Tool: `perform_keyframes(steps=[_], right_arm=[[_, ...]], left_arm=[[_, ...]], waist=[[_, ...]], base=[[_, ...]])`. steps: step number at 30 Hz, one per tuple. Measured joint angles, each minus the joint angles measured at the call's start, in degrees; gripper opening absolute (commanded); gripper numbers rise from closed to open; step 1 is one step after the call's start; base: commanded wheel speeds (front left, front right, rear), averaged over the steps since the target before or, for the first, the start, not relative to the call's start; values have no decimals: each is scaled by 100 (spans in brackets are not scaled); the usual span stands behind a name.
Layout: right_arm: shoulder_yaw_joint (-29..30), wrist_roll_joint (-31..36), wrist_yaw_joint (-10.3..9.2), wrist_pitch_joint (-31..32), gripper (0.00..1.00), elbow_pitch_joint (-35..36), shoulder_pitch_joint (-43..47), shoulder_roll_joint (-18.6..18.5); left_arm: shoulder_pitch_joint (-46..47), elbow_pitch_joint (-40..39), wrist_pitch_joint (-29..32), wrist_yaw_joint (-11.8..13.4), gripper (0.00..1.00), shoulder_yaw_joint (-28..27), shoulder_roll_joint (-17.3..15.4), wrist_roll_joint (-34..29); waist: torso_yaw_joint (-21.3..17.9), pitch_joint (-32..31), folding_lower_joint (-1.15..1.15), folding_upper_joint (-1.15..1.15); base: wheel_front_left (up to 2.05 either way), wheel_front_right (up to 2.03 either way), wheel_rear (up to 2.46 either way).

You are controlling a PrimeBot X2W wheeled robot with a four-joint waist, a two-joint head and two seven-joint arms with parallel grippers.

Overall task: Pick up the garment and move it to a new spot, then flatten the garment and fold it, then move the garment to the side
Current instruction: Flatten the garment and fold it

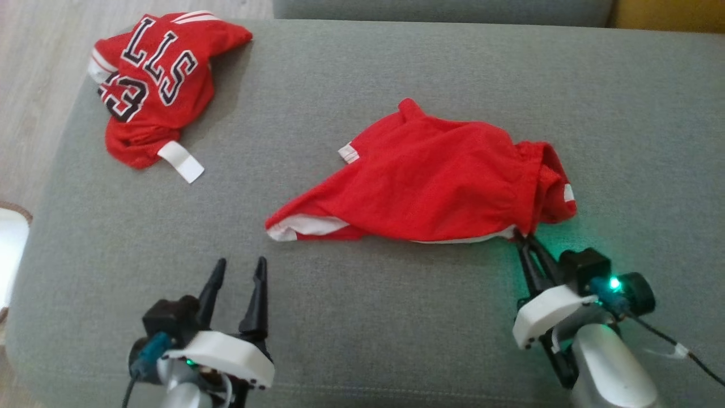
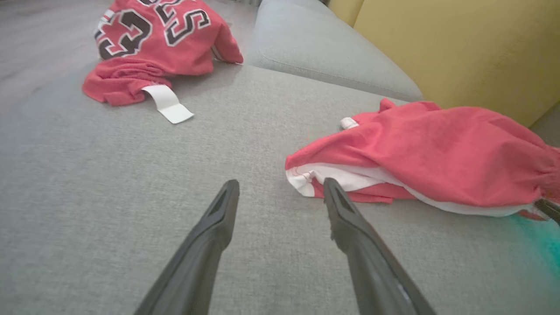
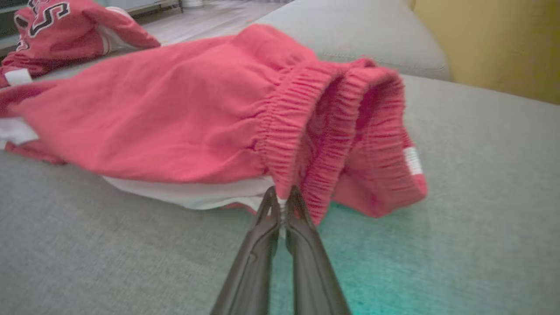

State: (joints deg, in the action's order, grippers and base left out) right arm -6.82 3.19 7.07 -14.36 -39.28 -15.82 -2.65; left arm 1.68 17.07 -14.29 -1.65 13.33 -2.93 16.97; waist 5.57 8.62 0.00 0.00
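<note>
Left end effector point(image 1: 241, 262) low over the near left of the grey sofa cushion point(image 1: 362, 317): fingers spread wide, nothing held, tips near the white-lined leg hem of the red shorts point(image 1: 430, 181) but apart from it. Right end effector point(image 1: 525, 239) at near right: fingers pinched together on the lower edge of the shorts' elastic waistband. Shorts lie crumpled mid-cushion, toward the right, waistband end bunched. Red jersey point(image 1: 150, 79) with black lettering at far left corner, well apart from the shorts.
</note>
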Motion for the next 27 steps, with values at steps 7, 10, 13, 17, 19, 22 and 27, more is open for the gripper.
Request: perform_keyframes(steps=[7,10,13,17,19,22,27], right_arm=[[269,-121,0,0,0,377,94,-1],[319,-131,0,0,0,404,218,-2],[314,-179,0,0,0,422,253,-1],[240,-233,0,0,0,460,240,-1],[187,-285,0,0,0,463,239,-1],[146,-328,0,0,0,470,238,0],[53,-386,0,0,0,491,237,0]], left_arm=[[85,422,1,-253,100,491,2,177],[157,600,1,-290,100,634,10,244],[311,872,1,-286,100,653,9,326],[580,1171,1,-281,100,666,10,334],[710,1255,1,-280,100,680,12,336],[845,1381,1,-281,100,748,15,521],[944,1583,1,-237,64,853,19,630]], waist=[[-213,29,0,0],[-290,50,0,0],[-352,68,0,0],[-437,99,0,0],[-470,115,0,0],[-508,141,0,0],[-572,155,0,0]], base=[[0,0,0],[0,0,0],[0,0,0],[0,0,0],[0,0,0],[0,0,0],[0,0,0]])
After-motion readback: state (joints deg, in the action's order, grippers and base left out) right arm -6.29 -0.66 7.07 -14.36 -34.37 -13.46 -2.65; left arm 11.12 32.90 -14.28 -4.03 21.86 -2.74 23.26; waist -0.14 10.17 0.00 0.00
